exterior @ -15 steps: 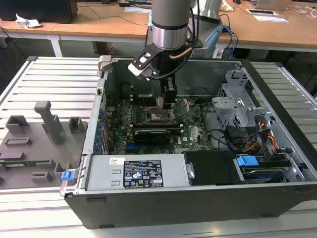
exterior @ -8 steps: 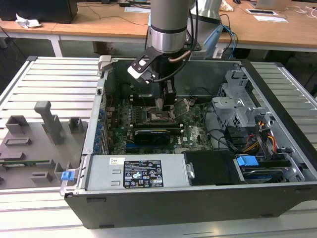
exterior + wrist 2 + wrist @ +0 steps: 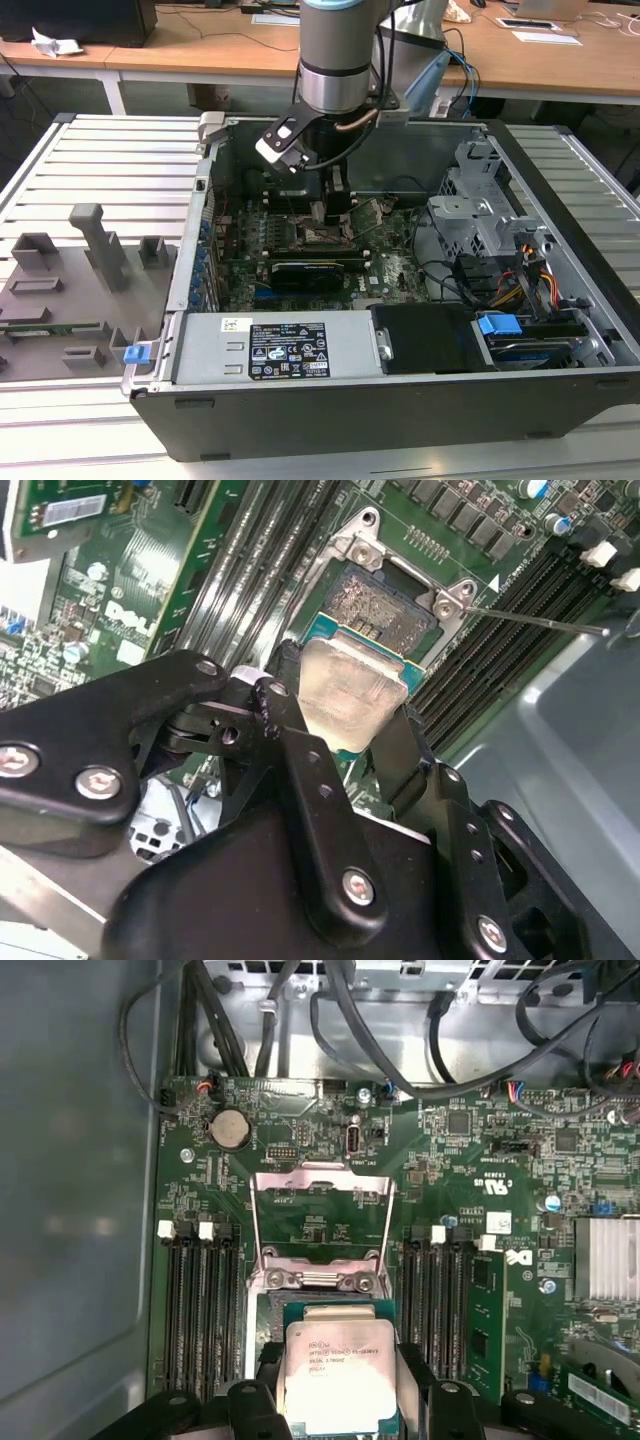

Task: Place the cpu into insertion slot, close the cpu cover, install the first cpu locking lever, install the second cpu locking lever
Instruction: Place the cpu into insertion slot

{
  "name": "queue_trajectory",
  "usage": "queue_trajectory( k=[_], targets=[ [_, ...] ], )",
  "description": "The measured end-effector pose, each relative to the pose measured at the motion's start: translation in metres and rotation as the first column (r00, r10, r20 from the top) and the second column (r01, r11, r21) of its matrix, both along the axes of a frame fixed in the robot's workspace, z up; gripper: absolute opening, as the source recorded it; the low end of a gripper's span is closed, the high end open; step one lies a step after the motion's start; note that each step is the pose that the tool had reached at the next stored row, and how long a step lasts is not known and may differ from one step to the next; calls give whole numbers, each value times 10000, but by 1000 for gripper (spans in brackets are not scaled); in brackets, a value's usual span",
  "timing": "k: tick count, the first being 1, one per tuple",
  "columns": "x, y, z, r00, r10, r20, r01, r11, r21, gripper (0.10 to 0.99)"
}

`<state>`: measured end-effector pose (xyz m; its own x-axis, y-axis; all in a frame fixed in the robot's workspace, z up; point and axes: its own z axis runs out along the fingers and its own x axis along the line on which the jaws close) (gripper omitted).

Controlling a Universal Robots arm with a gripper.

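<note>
My gripper point(image 3: 345, 730) is shut on the cpu point(image 3: 350, 690), a flat square chip with a dull silver top, pinched at two opposite edges by the black fingers point(image 3: 290, 735). In both wrist views the cpu point(image 3: 338, 1375) hovers close above the insertion slot point(image 3: 385, 600), offset towards one side, so part of the dark pin field point(image 3: 272, 1312) still shows. The cpu cover point(image 3: 320, 1185) stands swung up and open behind the slot. A thin metal lever rod point(image 3: 530, 622) sticks out beside the socket. In the exterior view the gripper point(image 3: 335, 210) hangs inside the open computer case over the motherboard.
Long black memory slots point(image 3: 200, 1300) flank the socket on both sides. A black card with a grille point(image 3: 310, 270) lies in front of the socket. A drive cage point(image 3: 480, 200) and cables point(image 3: 500, 290) fill the exterior view's right. A grey fixture point(image 3: 95, 245) sits at the left.
</note>
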<state>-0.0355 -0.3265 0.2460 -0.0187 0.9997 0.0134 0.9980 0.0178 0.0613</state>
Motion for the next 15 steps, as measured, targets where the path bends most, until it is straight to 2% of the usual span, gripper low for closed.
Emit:
queue_trajectory(
  k=[2,7,15],
  targets=[
    [-7,10,-34,10000,-53,0,53,10000,0,529],
    [-64,46,-190,10000,-67,0,67,10000,-8,529],
    [-74,53,-319,9993,-362,1,362,9993,-23,529]
  ],
)
